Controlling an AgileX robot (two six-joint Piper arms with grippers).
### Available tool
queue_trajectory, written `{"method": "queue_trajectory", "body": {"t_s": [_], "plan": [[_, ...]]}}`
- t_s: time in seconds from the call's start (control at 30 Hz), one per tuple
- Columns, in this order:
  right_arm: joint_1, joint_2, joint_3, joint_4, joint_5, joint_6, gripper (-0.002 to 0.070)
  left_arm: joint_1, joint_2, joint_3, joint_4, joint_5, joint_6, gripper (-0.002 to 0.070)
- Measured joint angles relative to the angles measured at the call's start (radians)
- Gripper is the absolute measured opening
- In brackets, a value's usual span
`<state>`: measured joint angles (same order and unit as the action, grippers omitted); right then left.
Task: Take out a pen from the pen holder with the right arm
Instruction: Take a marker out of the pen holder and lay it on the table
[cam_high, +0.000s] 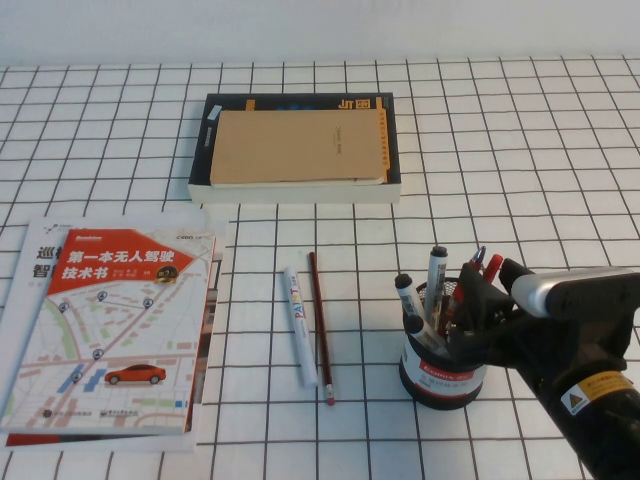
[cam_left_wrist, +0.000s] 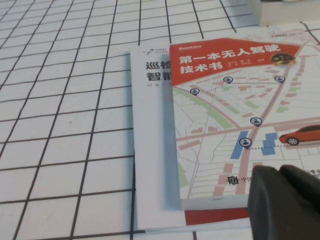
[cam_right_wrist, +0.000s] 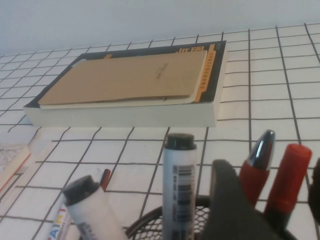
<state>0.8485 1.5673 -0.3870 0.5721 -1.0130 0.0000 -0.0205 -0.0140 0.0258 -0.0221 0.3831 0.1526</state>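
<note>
Nearest the lens, at the lower right of the high view, the right claw (cam_high: 490, 285) reaches into the top of the pen holder (cam_high: 440, 375), a black mesh cup with a red and white label standing on the white, black-gridded tabletop (cam_high: 520, 170). Its fingers stand apart, one on each side of two red pens (cam_high: 492, 266) that stick up from the cup; whether they press on them cannot be told. Two black-capped markers (cam_high: 436, 270) rise from the cup's other side. Just left of the cup, a white marker (cam_high: 298, 325) and a reddish pencil (cam_high: 320, 325) lie side by side. At the lower left lies a map-cover book (cam_high: 120, 330) on top of another. At the top centre, a tan booklet (cam_high: 300, 145) rests on a black book (cam_high: 380, 105). The left claw (cam_left_wrist: 281, 174) hangs short of the map-cover book, its dark fingers together with no gap showing.
</note>
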Motion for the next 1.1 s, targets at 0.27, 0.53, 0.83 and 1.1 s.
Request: {"method": "queue_trajectory", "body": {"t_s": [0.27,0.53,0.83,1.1], "plan": [[-0.009,0.031,-0.025,0.000,0.000,0.000,0.0307,0.000,0.000,0.000,0.000,0.000,0.000,-0.0004],[-0.009,0.031,-0.031,0.000,0.000,0.000,0.0207,0.000,0.000,0.000,0.000,0.000,0.000,-0.0004],[-0.009,0.031,-0.031,0.000,0.000,0.000,0.0115,0.000,0.000,0.000,0.000,0.000,0.000,-0.0004],[-0.009,0.031,-0.031,0.000,0.000,0.006,0.0065,0.000,0.000,0.000,0.000,0.000,0.000,-0.0004]]}}
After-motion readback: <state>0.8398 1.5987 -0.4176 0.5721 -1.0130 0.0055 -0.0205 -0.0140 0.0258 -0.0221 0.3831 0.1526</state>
